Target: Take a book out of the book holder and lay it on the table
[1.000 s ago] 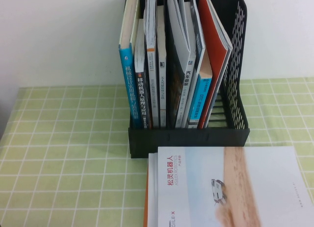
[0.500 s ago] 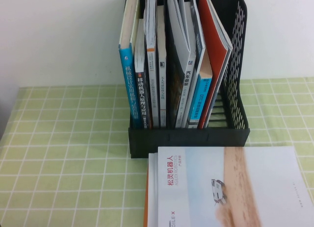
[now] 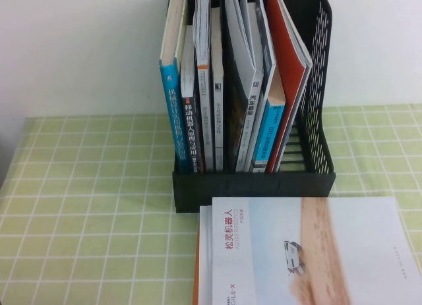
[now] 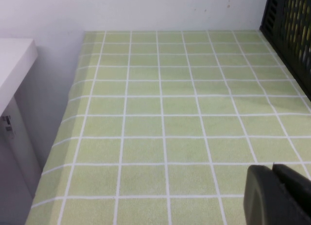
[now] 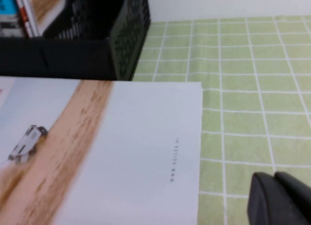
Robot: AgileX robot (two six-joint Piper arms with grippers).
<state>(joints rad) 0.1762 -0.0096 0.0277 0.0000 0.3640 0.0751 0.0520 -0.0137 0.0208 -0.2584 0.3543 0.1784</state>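
The book (image 3: 310,252) lies flat on the table (image 3: 86,206) just in front of the book holder (image 3: 254,184), pale blue and sandy cover up, with a tiny vehicle and a red title. It also shows in the right wrist view (image 5: 121,152). My right gripper (image 5: 274,175) is shut and empty, over the cloth beside the book's free edge, apart from it. My left gripper (image 4: 272,167) is shut and empty over bare cloth, away from the holder (image 4: 291,30). Neither gripper shows in the high view.
The holder holds several upright books, among them a blue-spined one (image 3: 173,114) and a thin red booklet (image 3: 290,74). An orange edge (image 3: 196,278) peeks from under the lying book. A white ledge (image 4: 14,60) stands past the table's left edge. A white wall is behind.
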